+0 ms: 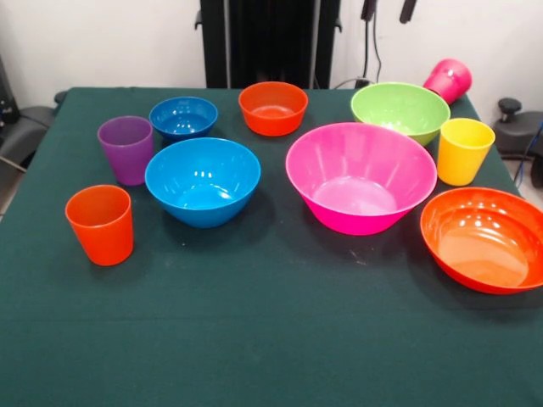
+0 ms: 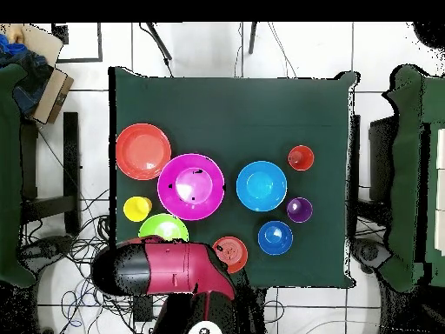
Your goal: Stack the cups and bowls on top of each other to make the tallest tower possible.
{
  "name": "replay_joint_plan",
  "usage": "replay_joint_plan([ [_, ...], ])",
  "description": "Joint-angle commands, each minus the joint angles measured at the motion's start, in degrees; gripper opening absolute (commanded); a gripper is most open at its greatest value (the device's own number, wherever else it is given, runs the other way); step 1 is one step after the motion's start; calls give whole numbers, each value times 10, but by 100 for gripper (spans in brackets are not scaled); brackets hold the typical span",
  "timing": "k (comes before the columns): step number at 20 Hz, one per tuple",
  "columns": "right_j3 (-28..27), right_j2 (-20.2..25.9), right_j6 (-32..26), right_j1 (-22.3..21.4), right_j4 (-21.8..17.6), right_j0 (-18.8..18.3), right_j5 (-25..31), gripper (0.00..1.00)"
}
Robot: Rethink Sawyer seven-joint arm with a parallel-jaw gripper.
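Item 1: large orange bowl [image 1: 484,242], one, upright, at the edge of the green-covered table [image 1: 271,339].
Item 2: orange cup [image 1: 100,225], one, upright, at the opposite side.
Item 3: very large pink bowl [image 1: 361,178], one, near the middle, mouth up.
Item 4: medium blue bowl [image 1: 202,181], one, beside the pink bowl, between it and the orange cup.
Item 5: purple cup [image 1: 125,150], one, upright, just beside the medium blue bowl.
Item 6: yellow cup [image 1: 464,151], one, upright, between the pink, lime and large orange bowls.
Item 7: small blue bowl [image 1: 183,117], one, behind the medium blue.
Item 8: small orange bowl [image 1: 273,108], one, beside the small blue.
Item 9: lime green bowl [image 1: 400,110], one, behind the pink.
Item 10: magenta cup [image 1: 448,80], one, tipped over behind the lime bowl.

Totals: six bowls, four cups, each resting singly on the cloth.

My arm [image 2: 174,265] lies drawn back over the table's base-side edge. My gripper [image 1: 389,8] barely shows, but it is spread wide open.
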Motion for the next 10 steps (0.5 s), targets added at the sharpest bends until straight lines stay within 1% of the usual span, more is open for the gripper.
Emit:
replay_joint_plan([
  [1,24,24,53,43,-44,-3,-54,100],
  [4,26,25,52,41,-43,-4,-54,100],
  [7,27,28,52,52,-42,-6,-68,100],
  [10,29,29,52,52,-40,-7,-71,100],
])
